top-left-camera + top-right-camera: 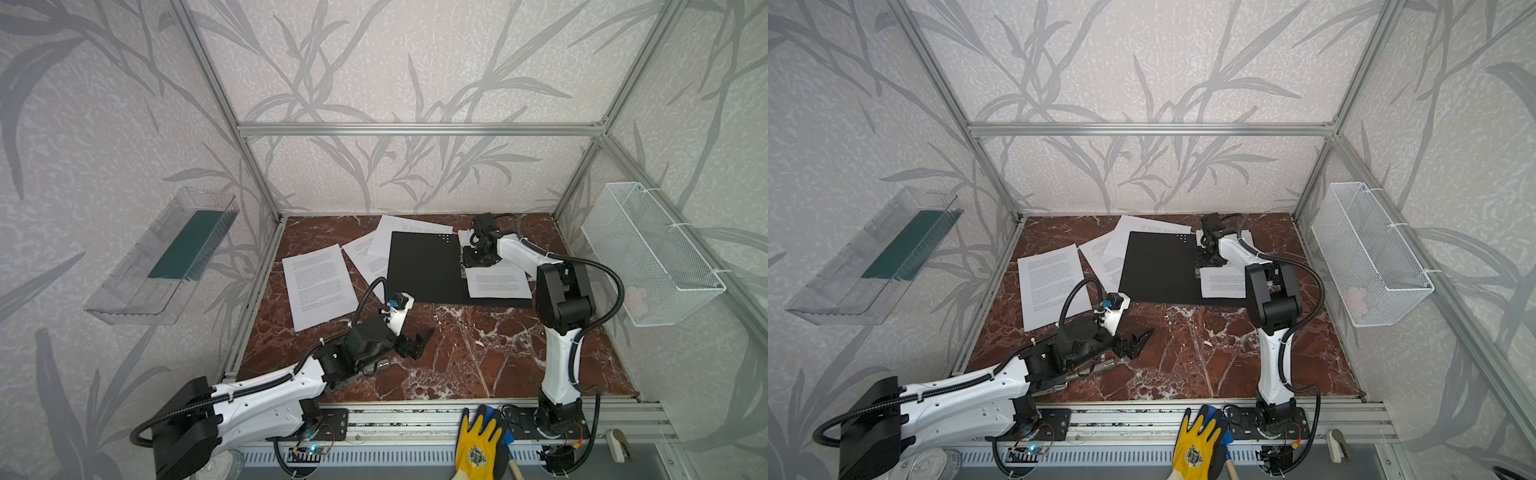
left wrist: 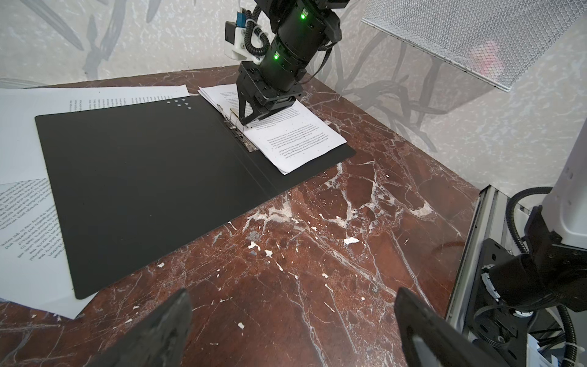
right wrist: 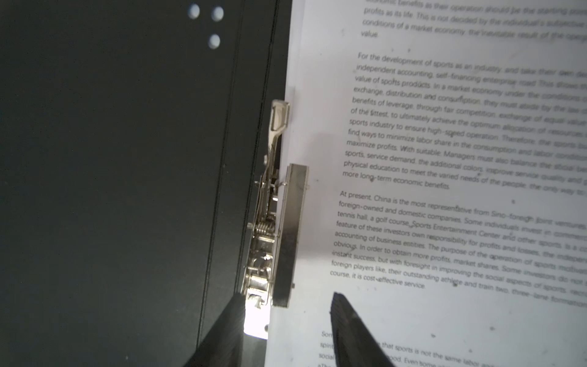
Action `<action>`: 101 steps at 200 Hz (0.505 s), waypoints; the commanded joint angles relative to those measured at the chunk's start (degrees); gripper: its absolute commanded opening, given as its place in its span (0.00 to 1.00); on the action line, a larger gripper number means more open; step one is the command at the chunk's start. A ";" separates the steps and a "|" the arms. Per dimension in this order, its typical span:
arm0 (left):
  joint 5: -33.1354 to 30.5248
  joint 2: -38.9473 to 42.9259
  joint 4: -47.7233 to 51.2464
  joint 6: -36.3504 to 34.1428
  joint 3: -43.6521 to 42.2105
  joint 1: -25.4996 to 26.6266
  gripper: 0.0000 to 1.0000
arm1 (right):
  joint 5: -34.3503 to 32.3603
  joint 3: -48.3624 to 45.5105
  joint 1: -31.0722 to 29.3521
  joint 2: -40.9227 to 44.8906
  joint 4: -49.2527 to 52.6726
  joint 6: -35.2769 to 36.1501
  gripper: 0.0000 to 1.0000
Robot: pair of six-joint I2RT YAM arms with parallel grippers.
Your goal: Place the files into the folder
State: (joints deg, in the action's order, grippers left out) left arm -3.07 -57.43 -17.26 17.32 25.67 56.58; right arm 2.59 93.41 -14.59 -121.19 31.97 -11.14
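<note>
Black folder open; files at metal clip

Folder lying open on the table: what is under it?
A far sheet and a left sheet, both printed, run under the left half of the folder. The black cover hides how far they reach beneath it and whether more pages lie there.
</note>
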 commanded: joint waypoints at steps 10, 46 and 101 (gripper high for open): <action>0.51 0.11 -0.32 -0.37 1.41 0.02 0.99 | -0.40 2.67 -0.18 -1.86 0.18 -1.34 0.42; 0.59 0.28 -0.32 -0.36 1.31 0.02 0.99 | 0.32 3.66 -0.18 -3.24 0.54 -1.86 0.40; 1.09 0.62 -0.40 -0.18 1.25 0.02 0.99 | 1.00 5.42 -0.18 -5.17 1.63 -2.31 0.26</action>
State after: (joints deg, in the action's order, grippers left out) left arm -2.72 -57.43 -17.26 17.39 25.67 56.58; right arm 3.07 95.98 -14.59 -124.97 31.88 -12.64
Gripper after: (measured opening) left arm 0.991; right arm 0.277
